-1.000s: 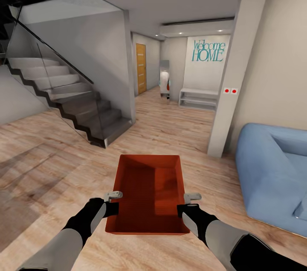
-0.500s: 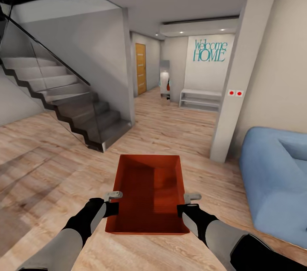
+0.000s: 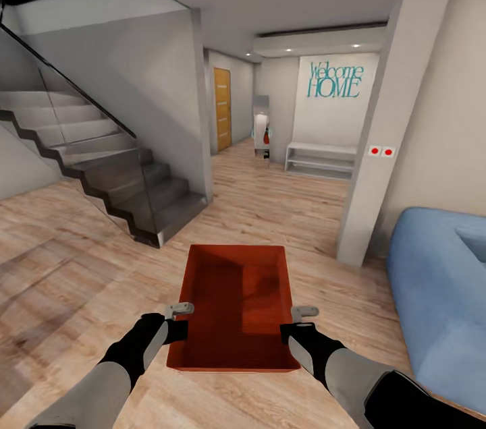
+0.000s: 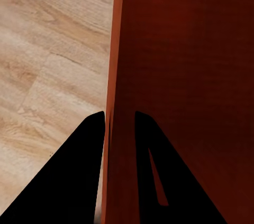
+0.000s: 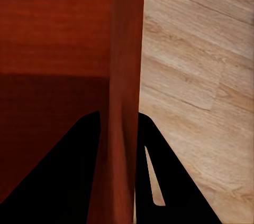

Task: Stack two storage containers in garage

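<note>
Head view: an orange-red open-topped bin (image 3: pixel 236 307) is carried in front of the robot over the light wood-plank floor (image 3: pixel 74 267) of the living room. The left gripper (image 3: pixel 179 321) pinches the bin's left wall near its close end, and the right gripper (image 3: pixel 295 322) pinches the right wall at the matching spot, so the bin hangs between the two, level, its long axis running away from them. Ahead of the left gripper and off to its outer side rises a dark staircase (image 3: pixel 115 173) with a glass side panel. Straight ahead beyond the bin a hallway runs to a wooden door (image 3: pixel 223 108), a low white bench (image 3: pixel 320 159) and teal "Welcome HOME" lettering (image 3: pixel 334 80) on the far wall. Ahead of the right gripper stands a pale pillar (image 3: pixel 378 146) with two red buttons (image 3: pixel 381 152); out past that gripper's outer side sits a blue sofa (image 3: pixel 439 301).

Left wrist view: the two dark fingers (image 4: pixel 87 160) are narrowly set, one on each face of the bin's thin wall, clamped onto it. The bin's dark red inside lies to one side of them, plank floor to the other.

Right wrist view: the fingers (image 5: pixel 79 160) likewise straddle the bin's wall, closed tight on it, with the red interior on one side and plank floor on the other.
</note>
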Motion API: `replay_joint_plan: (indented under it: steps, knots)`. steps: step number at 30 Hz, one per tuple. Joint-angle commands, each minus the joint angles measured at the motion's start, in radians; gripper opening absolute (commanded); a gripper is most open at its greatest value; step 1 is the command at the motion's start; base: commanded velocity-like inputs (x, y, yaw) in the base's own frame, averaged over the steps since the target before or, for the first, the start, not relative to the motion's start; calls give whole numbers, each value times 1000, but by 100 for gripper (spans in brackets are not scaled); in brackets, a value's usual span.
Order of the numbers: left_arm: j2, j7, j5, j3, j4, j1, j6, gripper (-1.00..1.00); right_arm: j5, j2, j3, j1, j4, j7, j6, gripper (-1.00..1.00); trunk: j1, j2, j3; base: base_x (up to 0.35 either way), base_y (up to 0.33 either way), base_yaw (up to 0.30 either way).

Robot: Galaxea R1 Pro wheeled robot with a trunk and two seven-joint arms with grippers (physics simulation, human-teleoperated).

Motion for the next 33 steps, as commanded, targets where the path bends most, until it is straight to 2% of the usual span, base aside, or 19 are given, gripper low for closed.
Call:
replay_joint_plan:
  steps: [1, 12, 25, 33]
  knots:
    - [1, 18, -31, 5, -1, -1, 8, -100, 25, -1, -3, -1, -3, -7, 6, -100, 1, -2, -2, 323, 0, 0]
    - [1, 18, -31, 5, -1, 0, 8, -100, 25, -1, -3, -1, -3, -7, 6, -100, 1, -2, -2, 323, 0, -5]
    - [1, 18, -31, 5, -1, 0, 8, -100, 25, -1, -3, -1, -3, -7, 6, -100, 1, -2, -2, 323, 0, -222]
    - [1, 18, -31, 5, -1, 0, 8, -100, 25, -1, -3, -1, -3, -7, 6, -100, 1, -2, -2, 323, 0, -34]
